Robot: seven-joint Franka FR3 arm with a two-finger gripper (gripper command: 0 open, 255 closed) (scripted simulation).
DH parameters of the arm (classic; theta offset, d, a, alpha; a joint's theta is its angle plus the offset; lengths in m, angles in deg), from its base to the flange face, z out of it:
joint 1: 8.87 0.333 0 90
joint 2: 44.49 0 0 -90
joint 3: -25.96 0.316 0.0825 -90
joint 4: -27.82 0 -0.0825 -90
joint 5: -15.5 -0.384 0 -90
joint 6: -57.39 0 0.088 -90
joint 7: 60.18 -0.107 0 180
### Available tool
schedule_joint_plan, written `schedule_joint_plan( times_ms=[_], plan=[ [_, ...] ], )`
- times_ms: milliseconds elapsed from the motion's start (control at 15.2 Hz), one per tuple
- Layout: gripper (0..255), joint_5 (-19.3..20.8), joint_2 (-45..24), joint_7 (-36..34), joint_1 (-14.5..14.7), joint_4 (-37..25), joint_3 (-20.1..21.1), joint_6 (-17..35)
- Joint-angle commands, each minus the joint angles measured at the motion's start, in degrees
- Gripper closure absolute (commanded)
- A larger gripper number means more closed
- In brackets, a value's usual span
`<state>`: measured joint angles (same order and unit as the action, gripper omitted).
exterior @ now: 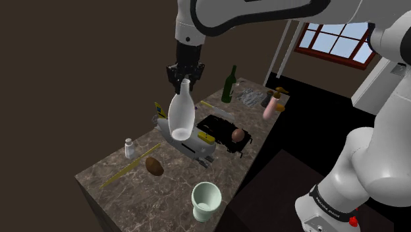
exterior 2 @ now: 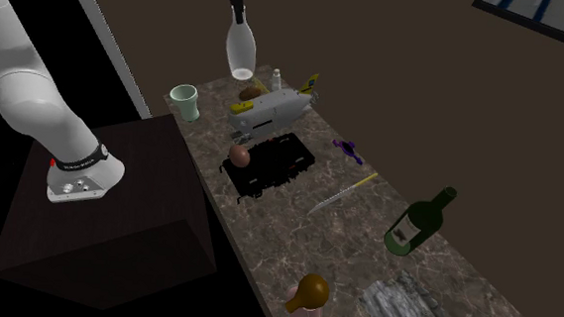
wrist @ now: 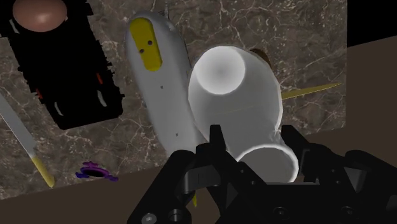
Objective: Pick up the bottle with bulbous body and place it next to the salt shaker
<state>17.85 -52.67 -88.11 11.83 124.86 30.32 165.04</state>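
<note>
The table [exterior: 141,196] has a brown stone top veined white like marble, smooth with a dull sheen. The white bottle [exterior: 181,115] is plain, smooth and softly glossy; its material is unclear. The end effector [exterior: 186,80] is matt black. The green wine bottle [exterior 2: 418,223], at the second exterior view's lower right, looks like shiny glass. The pale green cup [exterior: 205,200] is smooth and matt.
</note>
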Motion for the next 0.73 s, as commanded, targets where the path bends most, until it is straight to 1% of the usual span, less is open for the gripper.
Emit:
schedule_joint_plan(
  times_ms=[0,330,660],
  plan=[
    [255,0.45,-1.89,-2.6,1.46,-2.26,1.0,-0.4],
    [255,1.9,-8.94,-8.24,5.16,-10.39,2.9,-1.76],
    [255,3.62,-17.62,-13.26,9.35,-21.58,4.11,-4.6]
  ],
)
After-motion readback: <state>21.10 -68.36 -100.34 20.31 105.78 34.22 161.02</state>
